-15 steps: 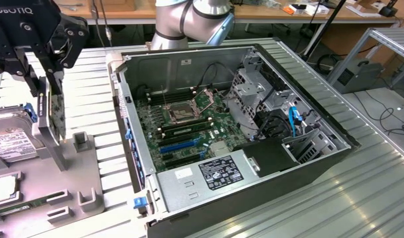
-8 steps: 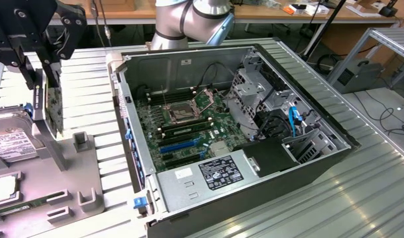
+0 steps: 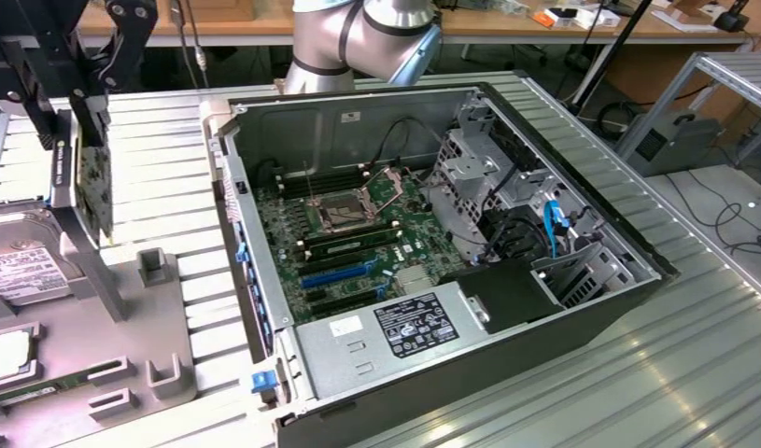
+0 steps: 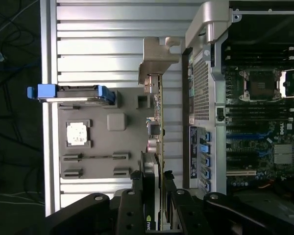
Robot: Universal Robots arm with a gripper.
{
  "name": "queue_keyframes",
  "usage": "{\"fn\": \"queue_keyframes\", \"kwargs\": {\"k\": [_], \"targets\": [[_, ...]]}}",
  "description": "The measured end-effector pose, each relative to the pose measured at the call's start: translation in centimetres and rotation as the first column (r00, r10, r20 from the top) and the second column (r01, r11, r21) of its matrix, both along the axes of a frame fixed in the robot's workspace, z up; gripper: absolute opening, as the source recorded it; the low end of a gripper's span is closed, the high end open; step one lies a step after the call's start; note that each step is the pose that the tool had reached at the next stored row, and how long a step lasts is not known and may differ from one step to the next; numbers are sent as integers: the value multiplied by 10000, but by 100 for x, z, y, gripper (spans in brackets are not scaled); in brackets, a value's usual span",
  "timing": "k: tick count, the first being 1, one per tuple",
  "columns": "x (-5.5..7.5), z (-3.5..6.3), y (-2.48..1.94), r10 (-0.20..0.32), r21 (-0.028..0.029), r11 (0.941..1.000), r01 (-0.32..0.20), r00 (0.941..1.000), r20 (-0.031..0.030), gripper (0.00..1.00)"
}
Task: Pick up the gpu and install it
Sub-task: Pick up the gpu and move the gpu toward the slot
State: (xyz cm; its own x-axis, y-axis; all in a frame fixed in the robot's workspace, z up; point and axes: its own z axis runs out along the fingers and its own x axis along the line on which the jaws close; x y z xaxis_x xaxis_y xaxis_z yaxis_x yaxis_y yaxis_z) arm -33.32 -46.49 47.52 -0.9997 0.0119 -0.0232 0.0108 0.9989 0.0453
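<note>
My gripper [image 3: 84,126] is shut on the gpu [image 3: 91,191], a thin black card that hangs on edge above the grey parts tray [image 3: 144,336] at the exterior view's left. In the wrist view the gpu [image 4: 159,122] runs edge-on away from my gripper [image 4: 154,185], one finger on each face, and its silver bracket [image 4: 157,54] is at the far end. The open computer case [image 3: 629,280] lies beside the tray, with the motherboard's blue slots [image 3: 336,273] exposed. The card is off to the side of the case [image 4: 206,29], clear of its wall.
On the tray lie a silver hard drive [image 3: 19,266] with a white label, a processor chip [image 4: 78,133] and a memory stick [image 3: 32,392]. Small grey posts [image 3: 156,266] stick up from the tray. The drive cage [image 3: 480,177] and power supply [image 3: 393,327] fill the case's sides.
</note>
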Motion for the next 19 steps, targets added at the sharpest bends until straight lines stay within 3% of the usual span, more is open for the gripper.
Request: {"fn": "queue_keyframes", "kwargs": {"k": [19], "targets": [[0, 509, 0, 0, 0, 10000, 0, 10000, 0, 27]]}}
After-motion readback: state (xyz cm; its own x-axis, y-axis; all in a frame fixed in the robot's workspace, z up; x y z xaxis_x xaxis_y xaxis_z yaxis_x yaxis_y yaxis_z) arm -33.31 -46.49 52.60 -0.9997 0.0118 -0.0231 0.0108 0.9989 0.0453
